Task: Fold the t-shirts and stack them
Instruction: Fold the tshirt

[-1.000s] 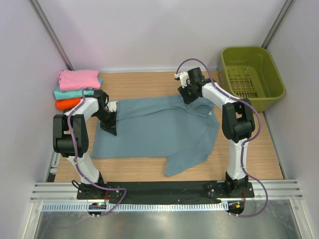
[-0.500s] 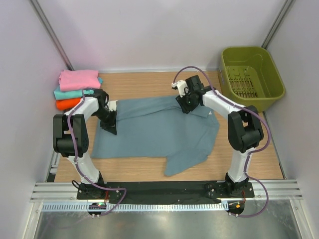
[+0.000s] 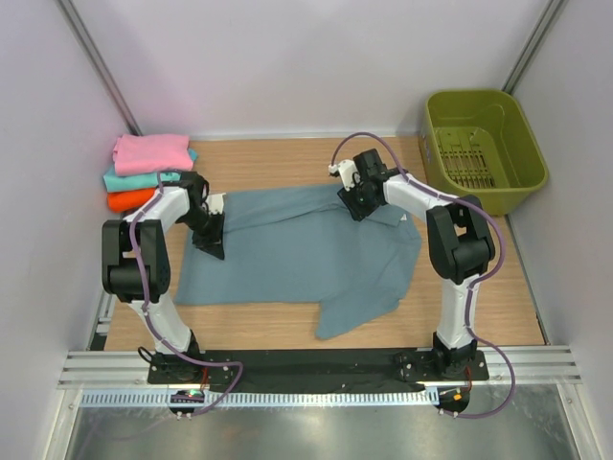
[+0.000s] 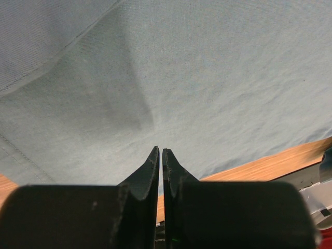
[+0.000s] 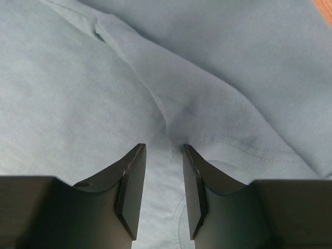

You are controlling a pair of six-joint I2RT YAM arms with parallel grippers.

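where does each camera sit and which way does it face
top external: fixed above and behind the arms, looking down on the wooden table; both arms show whole, bases at the bottom.
left wrist: on the left arm's wrist, looking along the left gripper at the slate blue-grey cloth t-shirt; only the gripper's two shut black fingers show.
right wrist: on the right arm's wrist, looking along the right gripper at a fold of the same shirt; its two parted fingers show.
shared: all three views see that t-shirt.

blue-grey shirt [image 3: 306, 249]: one
pink shirt [image 3: 150, 151]: one
teal shirt [image 3: 124, 180]: one
orange shirt [image 3: 126, 201]: one
basket [image 3: 512, 196]: one
arms: two, left arm [image 3: 129, 259], right arm [image 3: 460, 244]
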